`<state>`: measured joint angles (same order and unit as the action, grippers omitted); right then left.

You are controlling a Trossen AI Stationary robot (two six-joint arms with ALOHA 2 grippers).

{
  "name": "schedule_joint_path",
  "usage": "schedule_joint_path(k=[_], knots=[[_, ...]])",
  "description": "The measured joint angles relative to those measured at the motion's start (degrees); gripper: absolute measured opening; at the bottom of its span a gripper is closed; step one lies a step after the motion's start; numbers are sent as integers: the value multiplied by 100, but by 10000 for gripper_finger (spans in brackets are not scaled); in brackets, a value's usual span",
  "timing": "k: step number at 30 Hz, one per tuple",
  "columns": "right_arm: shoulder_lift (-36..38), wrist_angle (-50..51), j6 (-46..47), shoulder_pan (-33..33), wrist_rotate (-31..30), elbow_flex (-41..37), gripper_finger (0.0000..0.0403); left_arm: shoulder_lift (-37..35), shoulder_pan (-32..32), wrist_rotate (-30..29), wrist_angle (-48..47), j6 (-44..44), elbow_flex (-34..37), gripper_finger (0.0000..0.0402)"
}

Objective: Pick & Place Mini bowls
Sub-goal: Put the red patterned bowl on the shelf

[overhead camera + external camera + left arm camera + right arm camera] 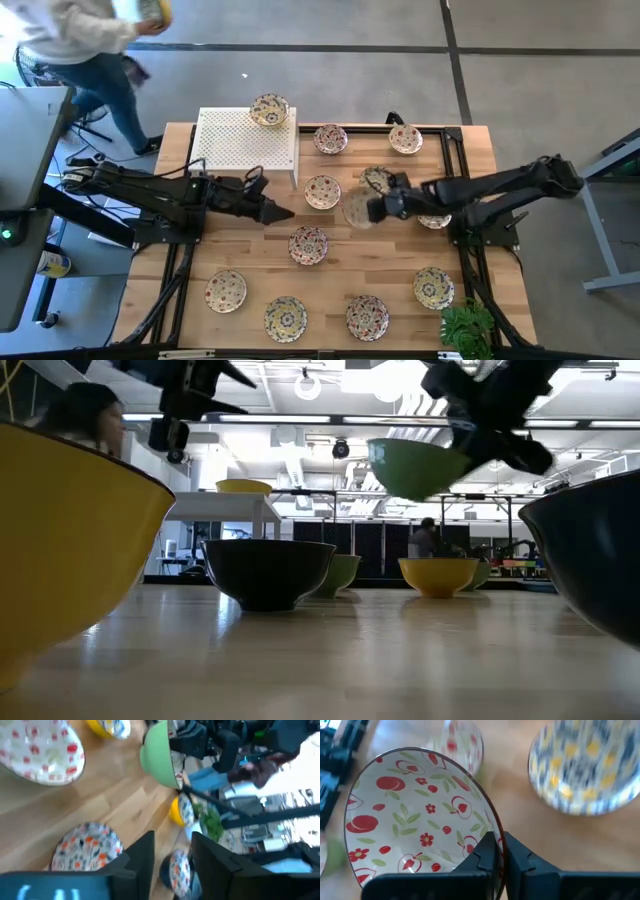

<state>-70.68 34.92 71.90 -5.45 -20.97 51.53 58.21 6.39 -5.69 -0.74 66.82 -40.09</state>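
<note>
My right fingers point(499, 851) pinch the rim of a cream, apple-patterned, green-backed ceramic mini bowl point(415, 815), lifted clear of the wooden desk point(380, 270); left fingers point(170, 855) parted, empty.

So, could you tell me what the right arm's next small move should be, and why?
Probably carry the bowl toward the white rack and keep it level. The right gripper is shut on the bowl's rim, and the low view shows it lifted clear of the table. The left gripper is empty, near the table's middle.

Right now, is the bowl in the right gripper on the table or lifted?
Lifted. The right gripper pinches the bowl's rim, and the low view shows it hanging above the table.
</note>
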Motion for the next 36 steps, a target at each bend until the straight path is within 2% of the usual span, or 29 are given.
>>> schedule_joint_path(k=[7,17,23,27,36], knots=[[-1106,-10,-1195,546,-126,1128,8,345,0,-633,-386,252,-421,179],[-2072,15,-2449,580,-159,2453,10,948,-2,-1165,-684,593,-861,184],[-2146,9,-2592,492,-134,2645,7,999,-2,-1526,-1446,676,-1184,184],[-2146,-57,-2590,446,-97,2655,11,999,-2,-1676,-1460,672,-1212,184],[-2146,-320,-2704,439,42,2653,8,1100,-4,-1512,-1316,681,-1212,175]])
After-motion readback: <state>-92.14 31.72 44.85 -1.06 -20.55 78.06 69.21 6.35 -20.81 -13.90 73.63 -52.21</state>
